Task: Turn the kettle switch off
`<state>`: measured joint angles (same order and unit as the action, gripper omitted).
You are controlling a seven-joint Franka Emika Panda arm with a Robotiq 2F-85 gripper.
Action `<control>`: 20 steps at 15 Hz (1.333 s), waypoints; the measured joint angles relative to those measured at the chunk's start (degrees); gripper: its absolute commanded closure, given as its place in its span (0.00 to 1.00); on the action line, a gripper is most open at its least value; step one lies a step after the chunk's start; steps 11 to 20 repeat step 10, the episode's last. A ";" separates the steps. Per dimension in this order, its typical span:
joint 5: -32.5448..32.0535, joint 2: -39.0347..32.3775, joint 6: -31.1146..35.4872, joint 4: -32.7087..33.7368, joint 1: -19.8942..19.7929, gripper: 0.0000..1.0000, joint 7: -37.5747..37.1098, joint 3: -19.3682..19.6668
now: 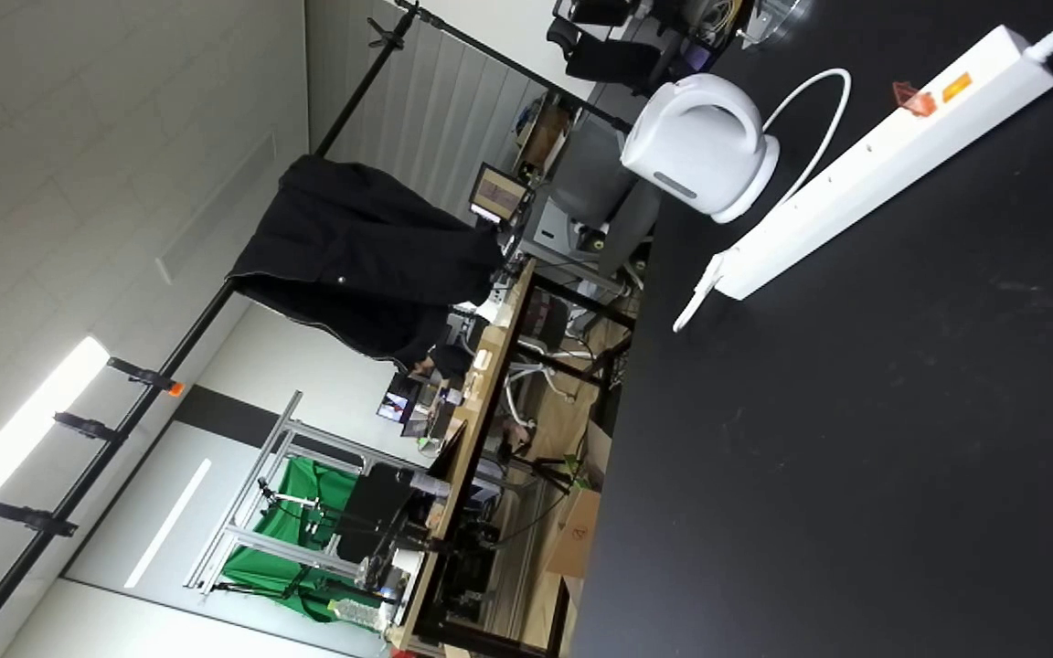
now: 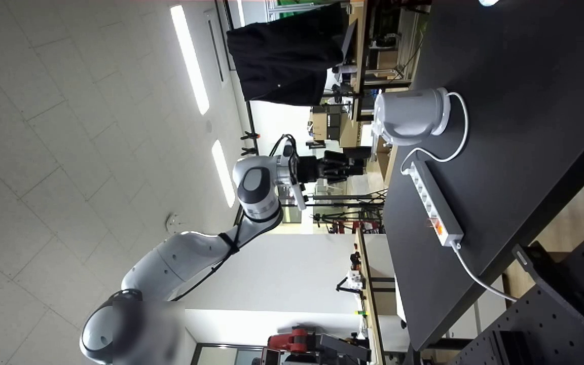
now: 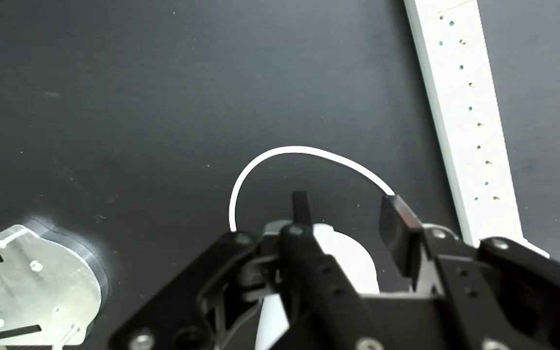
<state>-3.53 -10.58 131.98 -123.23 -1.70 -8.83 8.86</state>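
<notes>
Standing below parted fingers (image 3: 400,233), the kettle (image 2: 412,112)

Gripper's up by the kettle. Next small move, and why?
Probably a slight sideways shift of the open gripper before any descent. In an exterior view it hangs apart from the kettle, so there's likely room; in the wrist view it hides much of the kettle, and I can't make out the switch in any view.

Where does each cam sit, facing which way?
Wrist view: wrist-mounted, looking down past the open tool at tabletop.
An exterior view: off-robot, facing arm, tool and tabletop.
An exterior view: off-robot, facing electric kettle and power strip; neither arm nor tool shows.
Both exterior views, rolled sideways, share electric kettle and power strip.
</notes>
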 measured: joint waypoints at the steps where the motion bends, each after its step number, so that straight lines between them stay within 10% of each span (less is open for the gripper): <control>1: -0.01 1.09 -1.69 -0.02 -0.04 0.20 0.83 -0.29; 3: -0.01 2.98 -4.77 -0.03 -0.12 0.06 2.11 -0.82; 4: -0.01 3.73 -5.99 -0.03 -0.16 0.26 2.50 -1.03; 7: -0.01 4.85 -7.88 -0.03 -0.30 0.07 3.22 -1.41; 20: -0.01 4.88 -7.96 -0.08 -0.35 0.06 3.35 -1.48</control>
